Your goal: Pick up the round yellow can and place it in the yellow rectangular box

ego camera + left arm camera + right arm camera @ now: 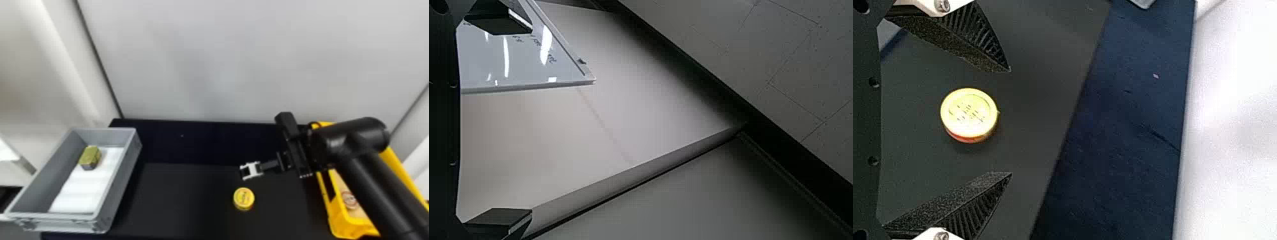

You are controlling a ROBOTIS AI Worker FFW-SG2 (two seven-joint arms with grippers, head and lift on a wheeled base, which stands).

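Far left, by robot side: left gripper (531, 121), fingers set wide apart, in the left wrist view before a pale wall (559, 130) and a glossy whiteboard (524, 60). Next, one grey box (121, 182), open-topped, standing at the left end of the black table (178, 191); inside, a white lining (84, 191) and, towards the far end, one small block (91, 156), olive on top and darker below. Then one round yellow can (244, 198), flat, lid up (print on the lid), resting on the table between the two boxes, nearer the yellow one. Just beyond it, above the table, right gripper (244, 172), black with white brackets; in the right wrist view the fingers of the right gripper (1011, 122) stand wide, the can seen between them, untouched. Far right, one yellow rectangular box (348, 223), holding a beige item (359, 213) with a round mark; the right arm (380, 194) crosses above it.
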